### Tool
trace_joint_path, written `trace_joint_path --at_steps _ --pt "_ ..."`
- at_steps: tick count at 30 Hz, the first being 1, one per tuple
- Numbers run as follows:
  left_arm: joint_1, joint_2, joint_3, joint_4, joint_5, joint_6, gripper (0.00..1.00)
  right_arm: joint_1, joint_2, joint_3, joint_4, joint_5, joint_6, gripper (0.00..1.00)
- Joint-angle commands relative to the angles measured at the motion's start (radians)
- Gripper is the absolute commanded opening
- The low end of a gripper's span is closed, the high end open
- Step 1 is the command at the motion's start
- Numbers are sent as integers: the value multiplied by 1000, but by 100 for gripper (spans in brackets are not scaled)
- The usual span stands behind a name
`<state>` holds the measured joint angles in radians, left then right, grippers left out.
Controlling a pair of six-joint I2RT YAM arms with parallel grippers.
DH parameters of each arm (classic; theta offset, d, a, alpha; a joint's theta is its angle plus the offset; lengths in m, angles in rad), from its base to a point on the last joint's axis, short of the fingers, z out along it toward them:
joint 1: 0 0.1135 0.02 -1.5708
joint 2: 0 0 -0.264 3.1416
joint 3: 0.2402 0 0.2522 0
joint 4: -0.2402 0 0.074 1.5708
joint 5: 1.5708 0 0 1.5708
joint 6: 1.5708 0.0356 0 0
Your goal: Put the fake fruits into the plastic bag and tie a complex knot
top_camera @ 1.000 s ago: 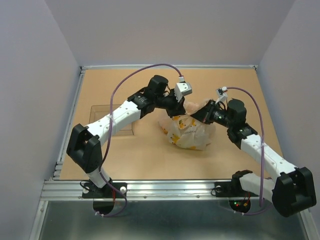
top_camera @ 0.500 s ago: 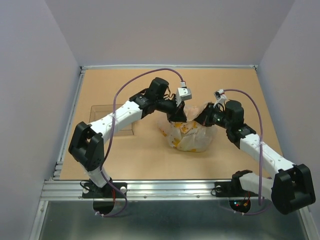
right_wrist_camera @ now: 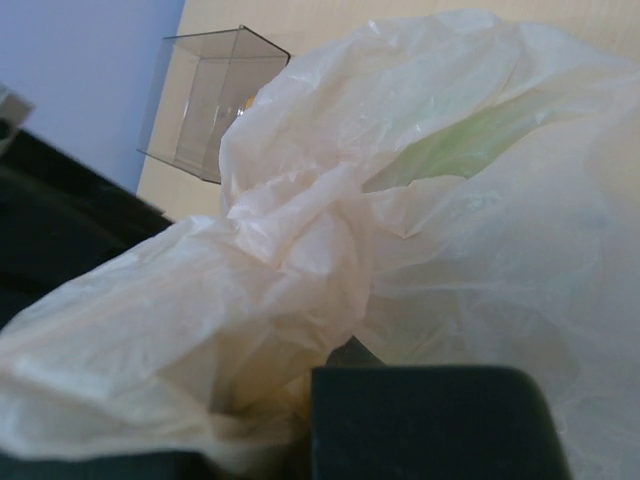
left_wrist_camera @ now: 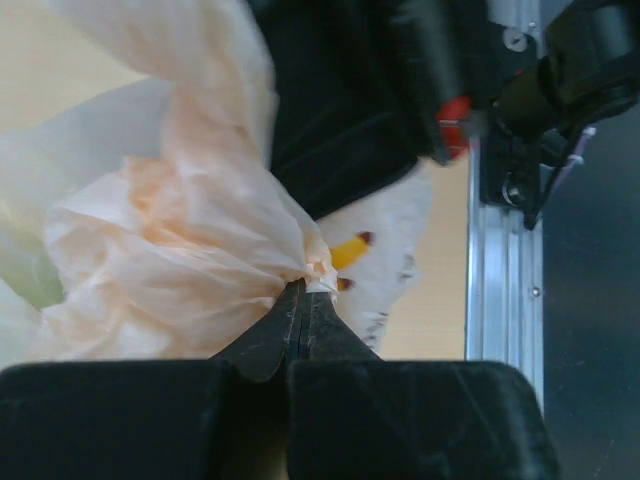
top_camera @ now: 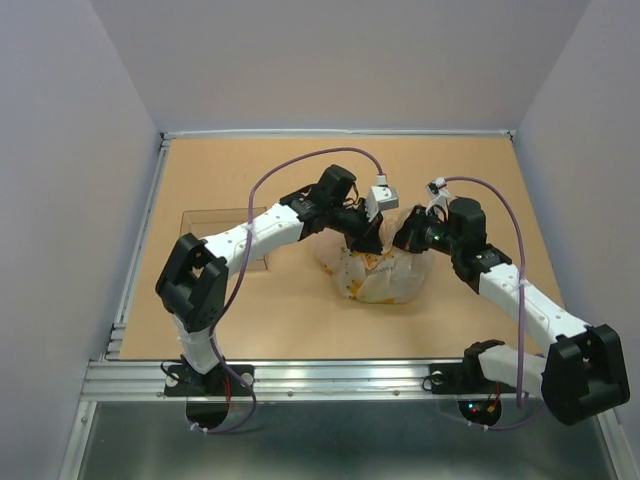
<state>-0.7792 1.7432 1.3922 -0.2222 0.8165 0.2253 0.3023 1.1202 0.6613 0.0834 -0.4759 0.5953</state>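
Top external view: both my arms reach inward over the tan table (top_camera: 300, 320) and meet above the plastic bag (top_camera: 380, 275), which sits near the middle of the table, a little towards my right. My left gripper (top_camera: 368, 238) comes at the bag's top from the left, and my right gripper (top_camera: 404, 238) from the right, so the two sit just beside each other over the gathered neck. The bag's body bulges below them on the table, whitish with yellow-orange prints.

From my left wrist, my jaws are pressed fully together, and their tips pinch a twisted bunch of peach-tinted film right where it narrows to a point. The film fans out up and left of that pinch. A banana print (left_wrist_camera: 348, 250) shows on the bag wall just past my tips, and my right arm's dark body (left_wrist_camera: 350, 110) fills the space above it.

From my right wrist, crumpled film fills nearly everything. It bunches down against my dark finger (right_wrist_camera: 430, 420) at the bottom edge. My jaws there are closed on that bunch. The fake fruits do not show as separate pieces; only a greenish patch (right_wrist_camera: 470, 140) glows through the plastic.

A clear rigid tray (right_wrist_camera: 205, 100) stands on the table well apart from the bag, on my left.
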Motion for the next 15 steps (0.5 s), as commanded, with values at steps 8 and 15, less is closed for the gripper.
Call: trace_joint_path --at_steps 8,15 --pt "43 58 16 41 -301 -89 0 -11 -51 54 29 -156 -49 1" --pt "44 44 10 98 -370 -112 0 -12 -11 75 26 -227 -57 1"
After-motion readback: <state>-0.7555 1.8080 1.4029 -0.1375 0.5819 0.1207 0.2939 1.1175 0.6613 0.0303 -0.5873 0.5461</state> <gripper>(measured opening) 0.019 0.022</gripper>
